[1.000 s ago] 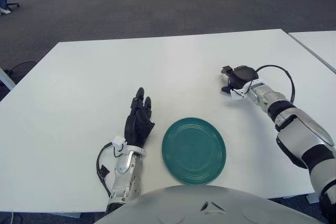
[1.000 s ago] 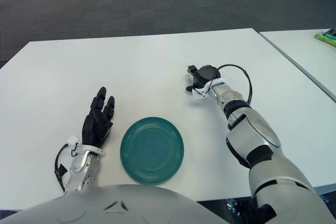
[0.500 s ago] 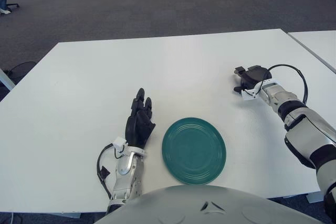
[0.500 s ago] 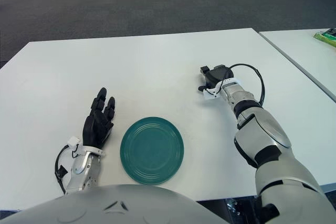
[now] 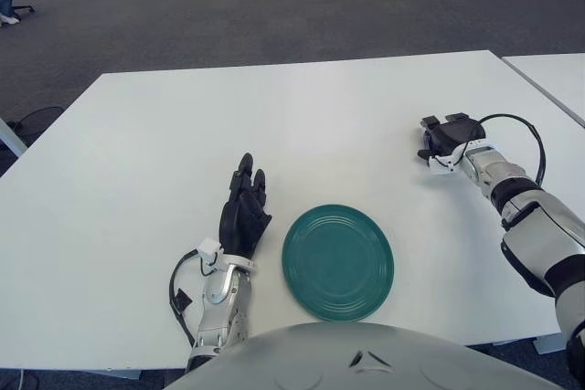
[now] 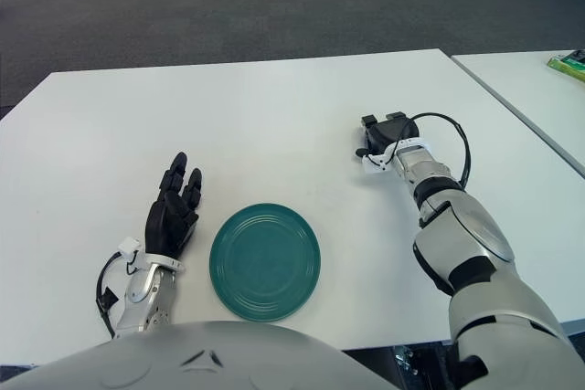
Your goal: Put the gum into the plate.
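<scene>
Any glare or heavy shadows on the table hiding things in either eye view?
Left eye view: white table evenly lit, no glare; round green plate sharp. Right eye view: only soft shadows beside the left hand and right hand; no gum visible.

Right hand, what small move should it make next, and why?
Probably closing on the small blue pack right where the hand already is. The plate holds nothing, and no gum shows elsewhere on the white table. The right hand is already out to the right of the plate, at that pack, which is the gum. The left hand shows beside the plate's left.
</scene>
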Robot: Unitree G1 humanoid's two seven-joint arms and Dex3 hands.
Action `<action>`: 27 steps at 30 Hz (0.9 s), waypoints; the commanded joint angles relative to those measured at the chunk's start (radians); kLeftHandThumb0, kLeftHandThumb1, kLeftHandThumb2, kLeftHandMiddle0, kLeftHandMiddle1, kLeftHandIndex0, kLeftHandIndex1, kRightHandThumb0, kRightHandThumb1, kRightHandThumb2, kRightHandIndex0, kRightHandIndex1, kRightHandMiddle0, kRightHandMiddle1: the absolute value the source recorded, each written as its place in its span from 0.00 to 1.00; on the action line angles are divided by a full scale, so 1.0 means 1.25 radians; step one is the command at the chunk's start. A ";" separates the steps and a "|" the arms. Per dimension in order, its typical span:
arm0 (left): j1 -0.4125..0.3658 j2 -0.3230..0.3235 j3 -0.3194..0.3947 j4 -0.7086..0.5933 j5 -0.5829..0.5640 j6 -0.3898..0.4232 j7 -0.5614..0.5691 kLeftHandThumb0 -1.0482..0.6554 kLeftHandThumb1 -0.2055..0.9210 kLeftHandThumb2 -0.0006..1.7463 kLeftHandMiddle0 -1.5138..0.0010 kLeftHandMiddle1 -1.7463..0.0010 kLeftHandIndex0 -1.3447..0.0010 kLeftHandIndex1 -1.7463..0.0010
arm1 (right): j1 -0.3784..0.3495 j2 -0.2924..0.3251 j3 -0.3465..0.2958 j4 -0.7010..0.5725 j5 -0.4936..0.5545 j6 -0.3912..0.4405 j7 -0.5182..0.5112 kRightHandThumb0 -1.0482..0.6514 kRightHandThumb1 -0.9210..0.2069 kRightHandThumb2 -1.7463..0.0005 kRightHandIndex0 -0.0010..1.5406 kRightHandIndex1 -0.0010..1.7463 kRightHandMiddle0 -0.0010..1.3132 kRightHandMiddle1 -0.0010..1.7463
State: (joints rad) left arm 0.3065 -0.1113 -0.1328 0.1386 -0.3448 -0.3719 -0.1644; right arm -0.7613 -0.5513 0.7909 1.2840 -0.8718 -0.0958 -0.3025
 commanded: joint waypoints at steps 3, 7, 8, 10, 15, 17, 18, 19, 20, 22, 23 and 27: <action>0.026 -0.098 -0.009 0.052 -0.031 0.013 0.012 0.00 1.00 0.56 1.00 1.00 1.00 0.88 | 0.211 0.051 0.031 0.084 -0.023 0.012 0.072 0.10 0.00 0.46 0.14 0.00 0.00 0.16; 0.031 -0.091 -0.002 0.044 -0.045 0.025 0.009 0.00 1.00 0.55 1.00 1.00 1.00 0.89 | 0.210 0.067 0.024 0.082 -0.015 0.020 0.067 0.10 0.00 0.47 0.15 0.00 0.00 0.17; 0.031 -0.089 0.000 0.042 -0.048 0.027 0.010 0.00 1.00 0.55 1.00 1.00 1.00 0.89 | 0.210 0.070 0.022 0.082 -0.014 0.022 0.066 0.10 0.00 0.47 0.15 0.00 0.00 0.17; 0.032 -0.084 0.002 0.037 -0.050 0.031 0.013 0.00 1.00 0.55 1.00 1.00 1.00 0.89 | 0.210 0.074 0.014 0.081 -0.006 0.024 0.062 0.10 0.00 0.46 0.15 0.01 0.00 0.18; 0.037 -0.068 0.002 0.021 -0.049 0.034 0.014 0.00 1.00 0.56 1.00 1.00 1.00 0.89 | 0.211 0.081 -0.016 0.082 0.015 0.028 0.064 0.10 0.00 0.45 0.16 0.01 0.00 0.20; 0.037 -0.064 0.003 0.017 -0.049 0.035 0.013 0.00 1.00 0.56 1.00 1.00 1.00 0.89 | 0.211 0.083 -0.022 0.082 0.018 0.029 0.066 0.10 0.00 0.45 0.16 0.01 0.00 0.20; 0.038 -0.062 0.003 0.015 -0.048 0.035 0.014 0.00 1.00 0.56 1.00 1.00 1.00 0.89 | 0.211 0.083 -0.025 0.082 0.020 0.030 0.066 0.10 0.00 0.45 0.16 0.01 0.00 0.21; 0.039 -0.061 0.004 0.012 -0.046 0.034 0.016 0.00 1.00 0.56 1.00 1.00 1.00 0.89 | 0.211 0.085 -0.029 0.082 0.023 0.030 0.066 0.10 0.00 0.45 0.16 0.01 0.00 0.21; 0.039 -0.060 0.005 0.009 -0.045 0.033 0.017 0.00 1.00 0.56 1.00 1.00 1.00 0.89 | 0.212 0.086 -0.031 0.082 0.024 0.031 0.065 0.10 0.00 0.45 0.16 0.01 0.00 0.21; 0.040 -0.058 0.006 0.007 -0.045 0.034 0.018 0.00 1.00 0.56 1.00 1.00 1.00 0.89 | 0.212 0.087 -0.035 0.082 0.025 0.031 0.065 0.10 0.00 0.44 0.17 0.01 0.00 0.21; 0.041 -0.057 0.006 0.003 -0.042 0.034 0.021 0.00 1.00 0.56 1.00 1.00 1.00 0.89 | 0.212 0.090 -0.041 0.082 0.029 0.031 0.065 0.09 0.00 0.44 0.17 0.01 0.00 0.21; 0.045 -0.054 0.006 -0.006 -0.038 0.035 0.024 0.00 1.00 0.56 1.00 1.00 1.00 0.89 | 0.211 0.101 -0.058 0.081 0.039 0.029 0.065 0.09 0.00 0.44 0.17 0.01 0.00 0.21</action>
State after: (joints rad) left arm 0.3212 -0.1097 -0.1310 0.1178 -0.3836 -0.3645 -0.1644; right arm -0.7367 -0.5343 0.7025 1.2942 -0.8348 -0.0310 -0.3158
